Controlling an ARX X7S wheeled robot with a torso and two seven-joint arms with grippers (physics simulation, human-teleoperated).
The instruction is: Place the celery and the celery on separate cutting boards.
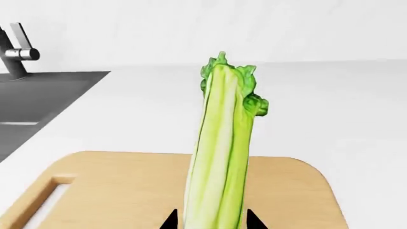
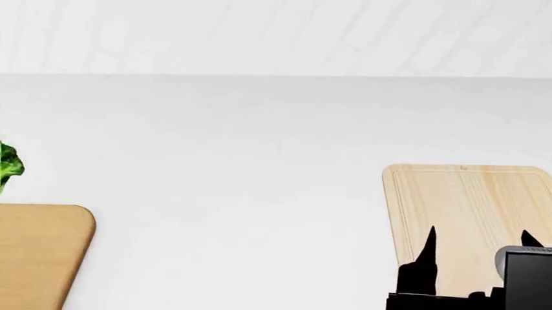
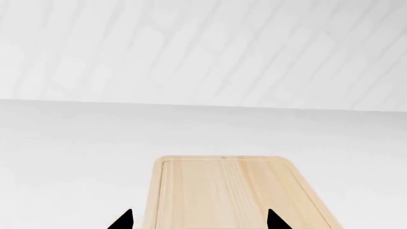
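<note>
Two end effectors: one per arm, both low at the near edge of their wrist views.
Left end effector [image 1: 212, 220]: its two dark fingertips sit tight against either side of a celery bunch, clamped on its pale lower stalks.
Held celery [image 1: 222, 152]: rises from between the fingertips and leans away from the camera, leafy dark green top farthest out; it hangs over the tan board, and whether it touches the wood cannot be told.
Tan board [image 1: 121, 191]: thick, round-cornered, lying flat on the counter under the left end effector, with a slot handle [image 1: 47, 198] at one end.
Right end effector [image 3: 199, 220]: fingertips set wide apart with nothing between them, poised above the near end of the pale board.
Pale board [image 3: 229, 191]: grained wood with a plain face, flat on the counter and bare.
Head view, near: the right end effector [image 2: 479, 237] shows dark at the lower right over the pale board [image 2: 457, 213]; a corner of the tan board [image 2: 39, 252] shows at the lower left.
Head view, left edge: a scrap of green celery leaf [image 2: 9, 165] sits just beyond the tan board's far edge.
Boards: well apart, with white counter [image 2: 242, 194] between them.
Sink [image 1: 38, 102]: dark grey basin set into the counter beyond the tan board's handle end.
Tap [image 1: 18, 50]: metal, standing behind the sink.
Wall [image 3: 203, 47]: white and tiled, rising at the counter's far edge.
</note>
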